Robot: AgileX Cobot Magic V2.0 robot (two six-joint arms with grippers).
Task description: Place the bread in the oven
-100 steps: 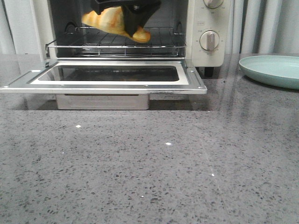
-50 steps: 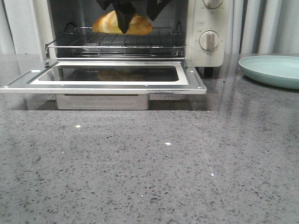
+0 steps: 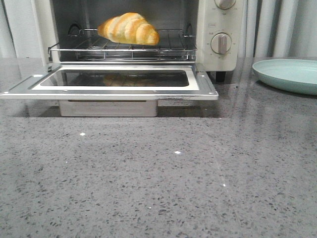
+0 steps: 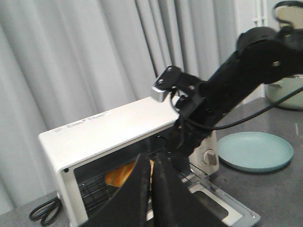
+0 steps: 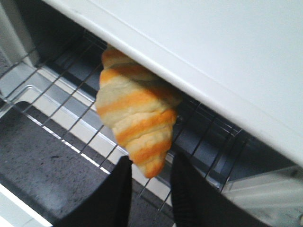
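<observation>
We see the bread [image 3: 129, 29] free on the oven [image 3: 218, 54] rack; our right claw [image 5: 148, 189], parted and empty, could nudge it; left claw [image 4: 150, 182] closed.

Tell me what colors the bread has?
Golden orange with pale cream stripes; the bread shows best in the right wrist view.

A pale green plate [image 3: 287, 74] sits on the speckled grey counter [image 3: 158, 178] at the right edge; pale curtains [image 3: 277, 27] hang behind it.
</observation>
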